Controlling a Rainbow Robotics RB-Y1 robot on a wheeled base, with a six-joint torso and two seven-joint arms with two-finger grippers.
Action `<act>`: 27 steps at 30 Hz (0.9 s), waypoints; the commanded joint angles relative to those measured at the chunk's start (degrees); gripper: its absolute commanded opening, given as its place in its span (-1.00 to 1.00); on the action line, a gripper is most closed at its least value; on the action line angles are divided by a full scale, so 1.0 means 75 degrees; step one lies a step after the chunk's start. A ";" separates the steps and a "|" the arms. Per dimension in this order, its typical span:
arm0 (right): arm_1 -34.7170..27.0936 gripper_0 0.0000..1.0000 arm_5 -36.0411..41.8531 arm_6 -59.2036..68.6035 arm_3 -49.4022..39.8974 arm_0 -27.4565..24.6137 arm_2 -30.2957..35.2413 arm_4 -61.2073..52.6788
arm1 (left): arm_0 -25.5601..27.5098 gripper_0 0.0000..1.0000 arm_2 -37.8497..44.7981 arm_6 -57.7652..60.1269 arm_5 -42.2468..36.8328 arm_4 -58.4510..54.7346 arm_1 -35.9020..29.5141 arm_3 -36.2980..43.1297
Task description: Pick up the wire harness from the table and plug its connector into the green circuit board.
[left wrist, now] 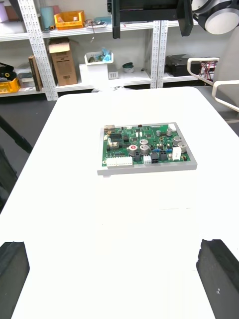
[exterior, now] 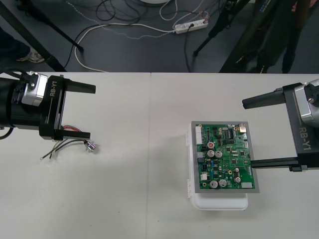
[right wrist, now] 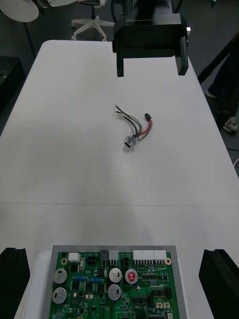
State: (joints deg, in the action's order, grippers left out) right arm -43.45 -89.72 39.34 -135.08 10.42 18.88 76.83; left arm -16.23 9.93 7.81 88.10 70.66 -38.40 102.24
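The left claw [exterior: 87, 112] is hovering wide open, with the wire harness [exterior: 70, 142] lying on the table [exterior: 139, 199] just under one finger. It should be closing on the wires near the black plug [right wrist: 148, 116]. The right claw [exterior: 251, 132] is sitting open beside the green board [exterior: 224, 157]

We look down on a plain light table [exterior: 124, 199]. Across the top of the frame runs dark floor [exterior: 129, 55], strewn with looping cables [exterior: 114, 10] and a white power strip [exterior: 191, 26].
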 commanded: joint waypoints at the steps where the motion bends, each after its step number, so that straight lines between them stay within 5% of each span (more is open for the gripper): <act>1: 0.0110 1.00 -0.0037 -0.0113 -0.0084 0.0040 -0.0079 0.0045 | 0.0102 0.98 0.0211 0.0330 0.0254 0.0035 -0.0294 0.0243; 27: 0.0110 1.00 -0.0037 -0.0113 -0.0084 0.0040 -0.0079 0.0045 | 0.0102 0.97 0.0211 0.0330 0.0254 0.0035 -0.0294 0.0243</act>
State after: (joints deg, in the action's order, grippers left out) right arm -43.45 -89.72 39.34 -135.08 10.42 18.88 76.83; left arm -16.23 9.93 7.81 88.10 70.66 -38.40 102.24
